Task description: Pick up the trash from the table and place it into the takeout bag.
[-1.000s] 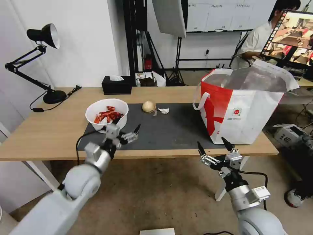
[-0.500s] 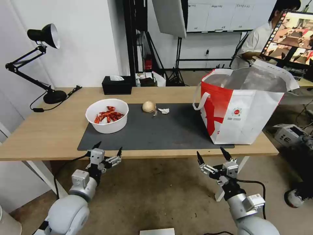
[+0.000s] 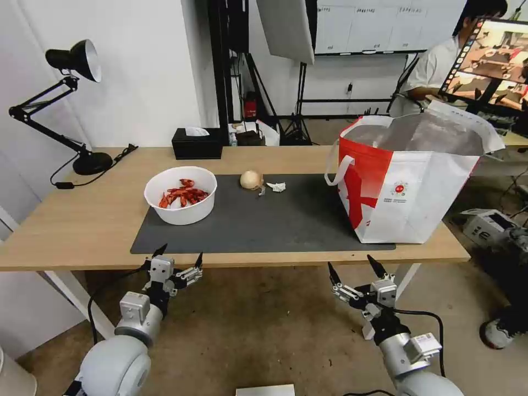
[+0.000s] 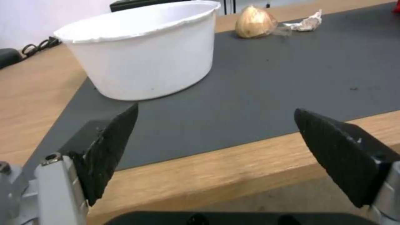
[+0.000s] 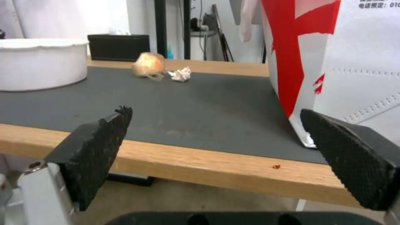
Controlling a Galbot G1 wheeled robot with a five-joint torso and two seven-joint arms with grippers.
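Observation:
On the table (image 3: 82,220), a white bowl (image 3: 180,194) of red crayfish shells sits at the left end of the dark grey mat (image 3: 275,220). A beige round lump (image 3: 251,179) and a small crumpled tissue (image 3: 276,187) lie at the mat's far edge. The red-and-white takeout bag (image 3: 407,181) stands open at the right end. My left gripper (image 3: 180,257) is open and empty, in front of the table's near edge. My right gripper (image 3: 352,267) is open too, low in front of the bag. The left wrist view shows the bowl (image 4: 142,53), lump (image 4: 254,22) and tissue (image 4: 306,24).
A black tissue box (image 3: 196,143) and a black desk lamp (image 3: 71,104) stand at the back left of the table. A person sits at a monitor behind the bag. Bare floor lies under both arms.
My left gripper came back from beside the bowl, over the table's near edge, and dropped lower. My right gripper sank a little lower. Nothing on the table moved.

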